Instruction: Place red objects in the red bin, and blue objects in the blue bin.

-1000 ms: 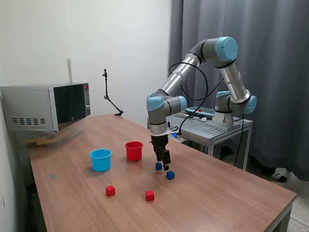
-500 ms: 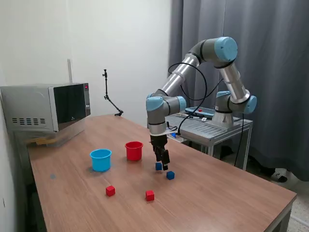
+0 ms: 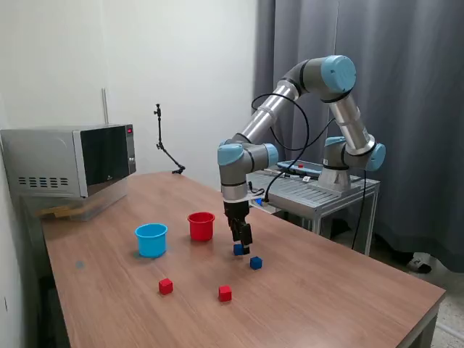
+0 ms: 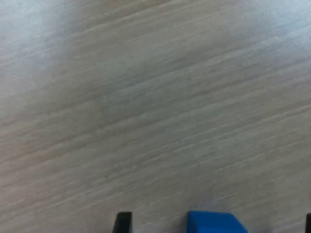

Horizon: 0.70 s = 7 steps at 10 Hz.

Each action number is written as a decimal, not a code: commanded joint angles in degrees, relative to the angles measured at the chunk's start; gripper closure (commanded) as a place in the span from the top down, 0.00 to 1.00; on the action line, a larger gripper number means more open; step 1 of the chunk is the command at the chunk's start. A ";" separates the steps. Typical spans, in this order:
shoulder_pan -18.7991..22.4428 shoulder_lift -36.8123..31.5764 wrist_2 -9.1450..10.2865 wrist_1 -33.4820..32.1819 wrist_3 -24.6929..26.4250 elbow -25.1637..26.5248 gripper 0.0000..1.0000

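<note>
Two red cubes (image 3: 166, 286) lie near on the wood-grain table (image 3: 326, 297) in the exterior view, tubs left; the gripper (image 3: 242, 247) hangs over one blue cube (image 3: 238, 249). Wrist view: that cube (image 4: 214, 222) sits between spread, released fingers (image 4: 123, 222); no writing is readable.

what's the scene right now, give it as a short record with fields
arm: gripper down at the table, right over one blue cube
gripper state: open, fingers either side of that cube, seen in the wrist view
other blue cube: loose on the table
red cubes: two, and, loose
red bin: nothing seen inside
blue bin: nothing seen inside
</note>
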 commanded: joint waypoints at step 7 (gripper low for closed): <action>0.18 0.00 -0.11 0.09 0.00 0.43 0.00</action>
